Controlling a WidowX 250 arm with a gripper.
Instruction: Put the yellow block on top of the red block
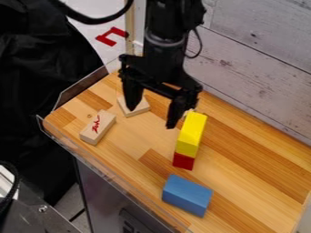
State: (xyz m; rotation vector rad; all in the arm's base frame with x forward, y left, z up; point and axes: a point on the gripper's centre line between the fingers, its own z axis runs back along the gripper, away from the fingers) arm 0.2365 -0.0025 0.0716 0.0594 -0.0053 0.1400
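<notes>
The black gripper (152, 116) hangs over the upper middle of the wooden surface, its two fingers spread wide with nothing held between them. Just right of its right finger, in the camera view, is the yellow block (192, 132), lying lengthwise away from the camera. Directly beneath the yellow block's near end shows the red block (183, 161), so the yellow one appears to rest on it. The far part of the red block is hidden under the yellow block.
A blue block (186, 195) lies nearer the camera, below the red one. On the left are a plain wooden block with red marks (97, 127) and another pale wooden block (135, 106) behind the gripper's left finger. A clear rim (109, 170) borders the tabletop's left side.
</notes>
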